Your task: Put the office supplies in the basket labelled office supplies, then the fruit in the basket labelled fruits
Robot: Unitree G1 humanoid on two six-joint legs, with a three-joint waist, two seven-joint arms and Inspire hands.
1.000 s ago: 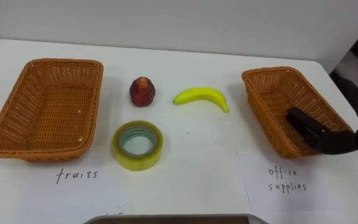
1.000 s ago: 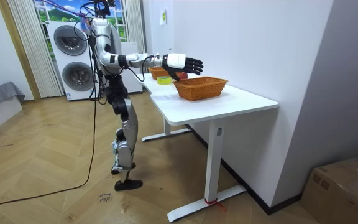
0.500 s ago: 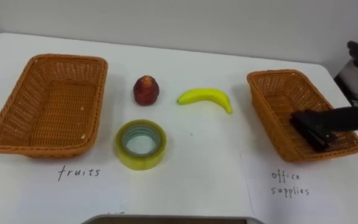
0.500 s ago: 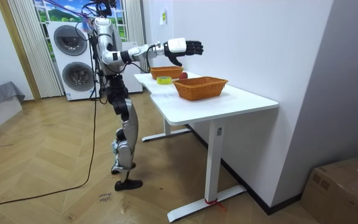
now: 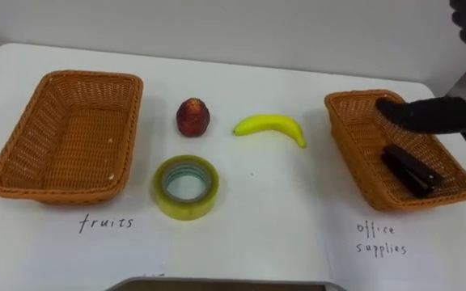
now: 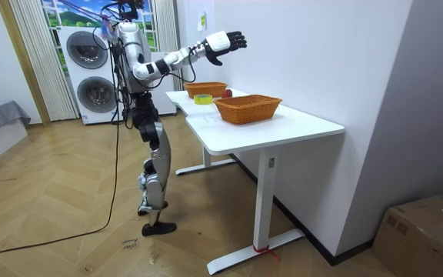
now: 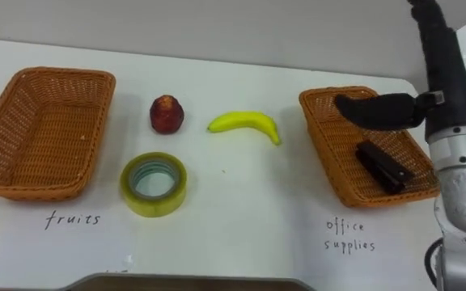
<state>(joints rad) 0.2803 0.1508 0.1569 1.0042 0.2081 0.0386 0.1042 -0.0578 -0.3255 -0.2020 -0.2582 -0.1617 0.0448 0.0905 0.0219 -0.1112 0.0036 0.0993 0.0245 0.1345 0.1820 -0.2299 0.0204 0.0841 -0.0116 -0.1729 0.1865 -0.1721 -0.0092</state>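
Right eye view has the right hand (image 7: 439, 81) lifted off the white table (image 7: 241, 226), its fingers straight and spread upward, its thumb stretched out sideways toward the robot's left, nothing held in it. Directly below the thumb sits the wicker basket (image 7: 318, 137) on the robot's right. Inside it, under the hand and a little nearer the robot, a black stapler (image 7: 381, 167) lies flat on the woven bottom, apart from the hand. A handwritten paper label (image 7: 350, 234) lies on the table just in front of that basket.

To the left of the hand, beyond the basket's rim, a yellow banana (image 7: 245, 123) rests on the tabletop with its curve arching away from the robot. Farther left of the hand stands a red fruit (image 7: 167, 113), well apart from the banana. A roll of yellowish tape (image 7: 153, 183) lies flat, nearer the robot than the red fruit and just beside it. Farthest from the hand, at the robot's left, a second wicker basket (image 7: 95, 137) holds nothing, with another handwritten label (image 7: 75, 218) in front of it.

In the room view the robot stands upright at the long side of the table, its right arm stretched forward and upward, the hand (image 6: 225, 42) well above the baskets with its fingers fanned apart.
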